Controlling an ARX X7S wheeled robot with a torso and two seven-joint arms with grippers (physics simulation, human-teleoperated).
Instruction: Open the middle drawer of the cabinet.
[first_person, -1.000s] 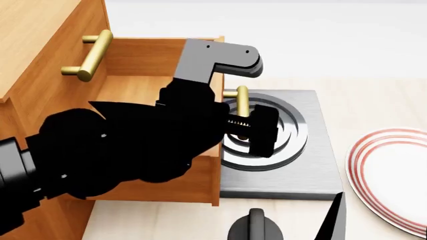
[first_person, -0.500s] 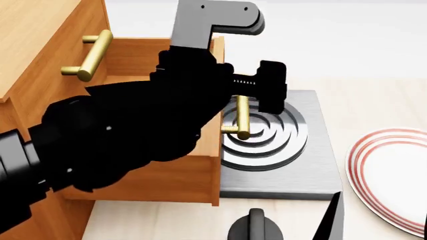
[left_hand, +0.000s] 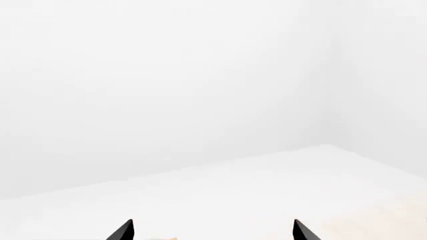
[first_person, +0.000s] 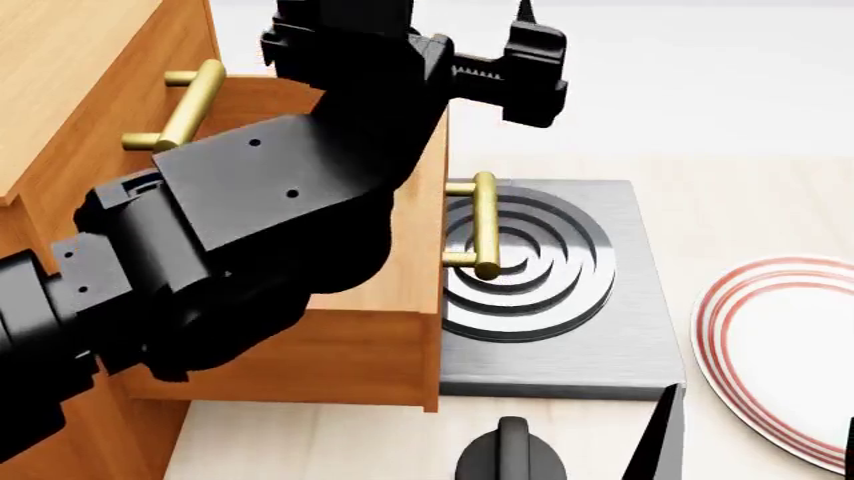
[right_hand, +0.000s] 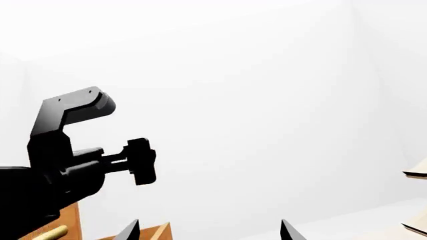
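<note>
The cabinet (first_person: 67, 80) stands at the left of the head view. Its middle drawer (first_person: 347, 350) is pulled out toward the right, and its brass bar handle (first_person: 483, 225) is free. The first drawer's handle (first_person: 180, 110) shows above it; the third drawer is hidden. My left gripper (first_person: 527, 50) is raised above the drawer front and touches nothing. In the left wrist view the left gripper (left_hand: 212, 231) is open and empty. My right gripper (first_person: 581, 455) is low at the front edge, open and empty, as the right wrist view (right_hand: 209, 231) also shows.
A grey stove plate with concentric rings (first_person: 574, 300) lies right under the drawer's handle. A white plate with red rim rings (first_person: 787, 350) lies at the right. My black left arm (first_person: 240, 250) covers much of the drawer's inside.
My left gripper has let go of the middle drawer's handle and risen up and away from it. The drawer stays pulled out. The right gripper has not moved.
</note>
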